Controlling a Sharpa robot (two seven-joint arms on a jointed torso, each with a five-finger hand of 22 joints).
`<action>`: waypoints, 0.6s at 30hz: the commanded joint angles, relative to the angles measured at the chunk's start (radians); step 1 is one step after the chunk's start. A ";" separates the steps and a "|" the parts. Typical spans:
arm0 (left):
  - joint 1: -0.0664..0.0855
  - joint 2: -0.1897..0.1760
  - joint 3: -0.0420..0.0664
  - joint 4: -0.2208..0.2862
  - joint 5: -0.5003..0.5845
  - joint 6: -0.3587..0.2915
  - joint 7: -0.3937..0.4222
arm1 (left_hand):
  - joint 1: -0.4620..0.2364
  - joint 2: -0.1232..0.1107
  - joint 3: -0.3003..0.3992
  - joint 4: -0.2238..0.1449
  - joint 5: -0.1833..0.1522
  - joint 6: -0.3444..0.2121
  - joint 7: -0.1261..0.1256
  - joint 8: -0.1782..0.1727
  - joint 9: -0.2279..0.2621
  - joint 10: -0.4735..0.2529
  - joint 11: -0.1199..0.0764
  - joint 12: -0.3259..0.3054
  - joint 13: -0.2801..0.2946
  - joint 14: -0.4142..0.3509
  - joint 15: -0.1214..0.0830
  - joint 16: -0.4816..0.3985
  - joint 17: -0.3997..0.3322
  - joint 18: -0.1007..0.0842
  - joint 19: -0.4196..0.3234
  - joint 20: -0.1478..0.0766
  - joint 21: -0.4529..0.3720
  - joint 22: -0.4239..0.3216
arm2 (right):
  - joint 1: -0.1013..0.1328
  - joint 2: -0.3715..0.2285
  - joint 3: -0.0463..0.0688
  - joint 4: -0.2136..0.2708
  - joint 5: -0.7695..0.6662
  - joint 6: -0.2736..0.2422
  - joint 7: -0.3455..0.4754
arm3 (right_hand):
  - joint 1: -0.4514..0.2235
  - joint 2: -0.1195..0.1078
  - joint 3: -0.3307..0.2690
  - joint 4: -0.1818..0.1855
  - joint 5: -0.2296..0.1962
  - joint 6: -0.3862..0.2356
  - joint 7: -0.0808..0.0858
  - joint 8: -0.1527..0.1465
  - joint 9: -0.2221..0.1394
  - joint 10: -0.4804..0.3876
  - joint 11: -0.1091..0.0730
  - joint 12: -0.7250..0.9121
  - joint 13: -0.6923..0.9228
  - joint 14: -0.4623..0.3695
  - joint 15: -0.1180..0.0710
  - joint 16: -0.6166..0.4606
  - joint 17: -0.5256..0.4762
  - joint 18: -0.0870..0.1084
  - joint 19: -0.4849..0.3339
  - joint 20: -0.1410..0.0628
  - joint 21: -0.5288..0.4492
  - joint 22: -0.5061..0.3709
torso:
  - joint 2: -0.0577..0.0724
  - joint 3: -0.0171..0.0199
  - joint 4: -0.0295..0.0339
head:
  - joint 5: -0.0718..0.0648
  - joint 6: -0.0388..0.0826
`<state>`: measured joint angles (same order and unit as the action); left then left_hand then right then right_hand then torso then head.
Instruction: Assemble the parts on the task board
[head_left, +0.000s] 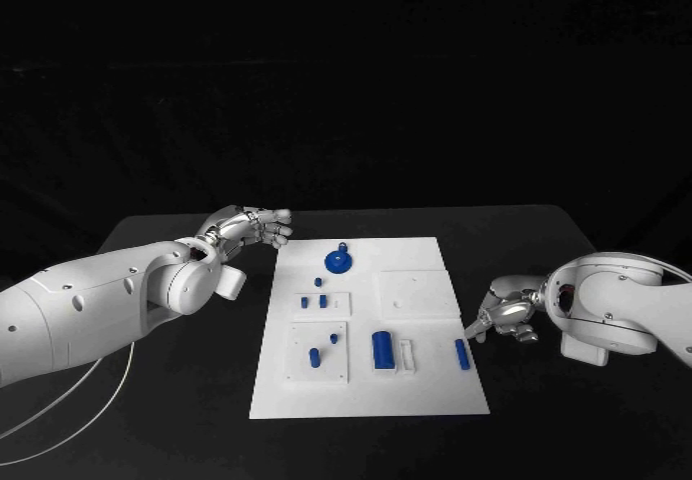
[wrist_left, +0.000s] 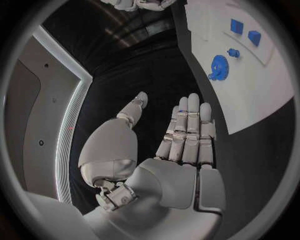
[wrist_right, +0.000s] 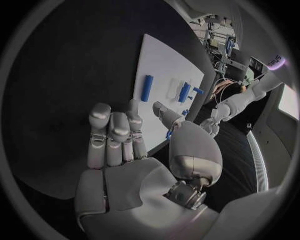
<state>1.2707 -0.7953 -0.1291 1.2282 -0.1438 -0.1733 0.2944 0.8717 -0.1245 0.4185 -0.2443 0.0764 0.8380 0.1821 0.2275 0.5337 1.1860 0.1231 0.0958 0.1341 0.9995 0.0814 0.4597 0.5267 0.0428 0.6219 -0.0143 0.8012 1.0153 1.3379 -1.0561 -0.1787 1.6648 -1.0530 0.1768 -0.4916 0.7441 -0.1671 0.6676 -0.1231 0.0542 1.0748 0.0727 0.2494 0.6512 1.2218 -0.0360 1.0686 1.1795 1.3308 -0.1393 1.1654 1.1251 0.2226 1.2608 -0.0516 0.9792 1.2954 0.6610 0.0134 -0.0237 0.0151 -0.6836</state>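
Right hand (head_left: 498, 318) empty, fingers loosely apart, just off the board's right edge, nearest the blue rod (head_left: 462, 354) lying near that edge. Left hand (head_left: 248, 229) also empty, fingers extended, off the far-left corner of the task board (head_left: 418, 400). Blue gear (head_left: 338, 262) sits far-centre; thick cylinder (head_left: 384, 349) near-centre. Likely first step: take the rod. Come in over it, pinch mid-length across the narrow axis so it doesn't roll.
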 joint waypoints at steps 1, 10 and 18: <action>0.000 0.000 0.001 0.002 0.002 0.015 0.007 | -0.008 0.001 -0.004 0.001 -0.006 -0.008 -0.002 0.005 -0.001 -0.006 0.001 -0.005 -0.001 0.004 0.005 -0.005 0.002 0.014 -0.003 0.001 -0.007 0.002 | -0.005 0.002 -0.001 0.007 -0.056 0.010 -0.020 | -0.009 -0.013 -0.008 0.010 -0.005 -0.004 0.004 -0.003 0.002 -0.005 0.002 -0.004 -0.001 -0.003 0.003 -0.003 -0.002 0.039 -0.005 0.002 -0.003 -0.001 | 0.000 -0.0001 0.0003 | -0.004 -0.002; 0.000 0.003 0.001 -0.002 0.002 0.018 0.006 | -0.016 0.000 -0.007 0.005 -0.015 -0.008 -0.002 0.005 -0.002 -0.006 0.001 -0.005 -0.001 0.005 0.005 -0.008 0.005 0.014 -0.004 0.001 -0.009 0.003 | -0.013 0.018 -0.012 0.020 -0.058 -0.006 -0.026 | -0.032 -0.019 -0.049 0.020 -0.005 -0.006 0.003 -0.003 0.006 -0.006 0.001 -0.004 0.000 -0.005 0.002 -0.002 -0.002 0.039 -0.009 0.003 -0.002 0.001 | 0.000 -0.0008 0.0011 | -0.007 -0.005; 0.000 0.001 0.001 0.000 0.002 0.025 0.003 | -0.018 0.002 -0.007 0.006 -0.018 -0.009 -0.002 0.006 -0.002 -0.006 0.001 -0.005 -0.001 0.005 0.005 -0.009 0.007 0.015 -0.004 0.001 -0.009 0.004 | -0.032 0.039 -0.020 0.013 -0.073 -0.016 -0.033 | -0.035 -0.017 -0.062 0.021 -0.005 -0.006 0.003 -0.002 0.008 -0.006 0.000 -0.004 0.000 -0.005 0.001 -0.001 -0.002 0.039 -0.011 0.002 -0.001 0.002 | 0.001 -0.0021 0.0020 | -0.005 -0.008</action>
<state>1.2707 -0.7949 -0.1291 1.2260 -0.1438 -0.1673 0.2925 0.8617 -0.1251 0.4157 -0.2415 0.0611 0.8380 0.1821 0.2275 0.5322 1.1860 0.1230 0.0958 0.1342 0.9996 0.0814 0.4537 0.5326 0.0428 0.6219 -0.0143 0.7975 1.0174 1.3109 -1.0213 -0.1966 1.6786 -1.1009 0.1649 -0.5140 0.7134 -0.1870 0.6125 -0.1037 0.0542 1.0737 0.0704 0.2544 0.6659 1.2221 -0.0358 1.0686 1.1796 1.3311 -0.1390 1.1652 1.1241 0.2291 1.2572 -0.0480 0.9792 1.2955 0.6616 0.0120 -0.0222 0.0084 -0.6910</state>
